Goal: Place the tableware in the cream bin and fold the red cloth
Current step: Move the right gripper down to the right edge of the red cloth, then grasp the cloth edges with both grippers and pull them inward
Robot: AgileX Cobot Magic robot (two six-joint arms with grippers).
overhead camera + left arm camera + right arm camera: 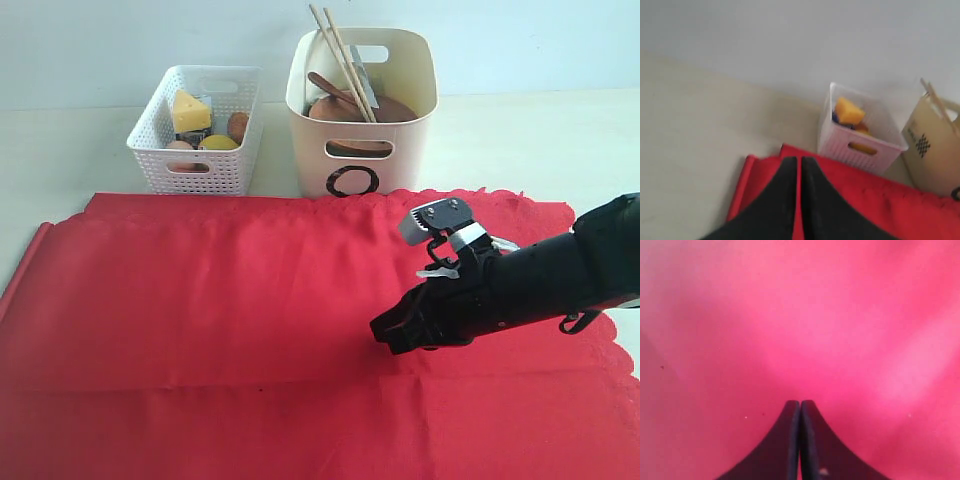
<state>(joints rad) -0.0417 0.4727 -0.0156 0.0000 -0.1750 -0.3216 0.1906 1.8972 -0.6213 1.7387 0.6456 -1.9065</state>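
The red cloth [200, 300] lies spread flat over most of the table, its scalloped edge at the far right. Behind it stands the cream bin [400, 130] holding thin chopsticks [338, 50], a wooden spoon [330, 88] and a brown plate [395, 110]. My right gripper [385, 333] is low over the cloth's middle right; in the right wrist view it [800, 402] is shut with only red cloth [790, 315] around it. My left gripper [799, 159] does not show in the exterior view. It points nearly level toward the red cloth's [880, 195] far left corner, fingers together but for a hairline slit, holding nothing.
A white lattice basket [195, 150] with a cheese wedge [190, 110] and other food stands left of the cream bin. The left wrist view shows this basket [860, 137] and the bin [935, 150] beyond the cloth. Bare pale table [60, 150] lies behind the cloth.
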